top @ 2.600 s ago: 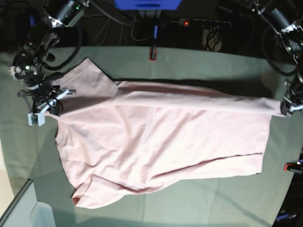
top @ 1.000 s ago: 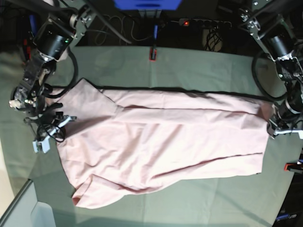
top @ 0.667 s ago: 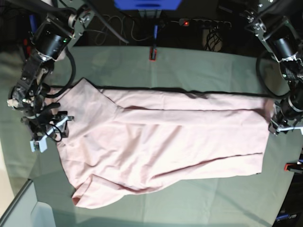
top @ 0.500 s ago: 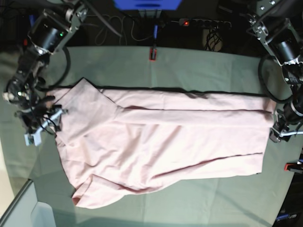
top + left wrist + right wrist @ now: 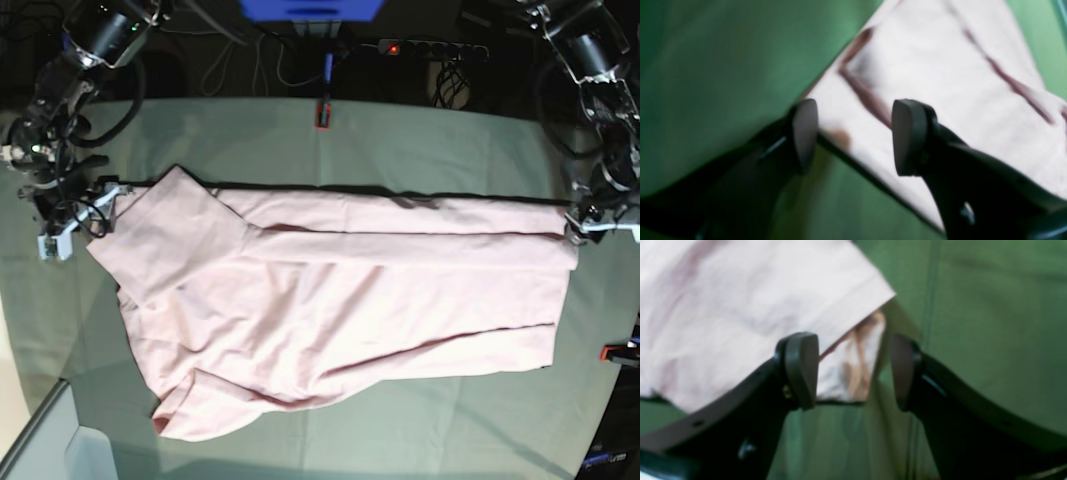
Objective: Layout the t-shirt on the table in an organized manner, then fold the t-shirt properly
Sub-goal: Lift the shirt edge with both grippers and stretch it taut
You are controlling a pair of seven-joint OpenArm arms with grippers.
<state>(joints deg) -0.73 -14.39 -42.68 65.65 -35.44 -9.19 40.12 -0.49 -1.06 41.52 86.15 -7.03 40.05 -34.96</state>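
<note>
The pale pink t-shirt point(image 5: 340, 300) lies spread on the table point(image 5: 420, 140) with its plain side up, long axis left to right. My right gripper point(image 5: 76, 218) hovers open at the shirt's left sleeve corner. The right wrist view shows that corner point(image 5: 756, 306) lying loose below the open gripper point(image 5: 851, 370), with nothing between the fingers. At the shirt's far right corner my left gripper point(image 5: 590, 228) is open too. In the left wrist view the gripper point(image 5: 853, 135) stands wide over the hem corner point(image 5: 940, 83), not touching it.
A red-and-black clamp point(image 5: 323, 112) sits at the table's far edge and another point(image 5: 618, 352) at the right edge. A pale bin point(image 5: 40, 445) stands at the lower left corner. Cables and a power strip point(image 5: 430, 47) lie beyond the far edge.
Both grippers have opened and let go of the shirt's corners, but stayed near them. The shirt's upper edge now rests flat on the table.
</note>
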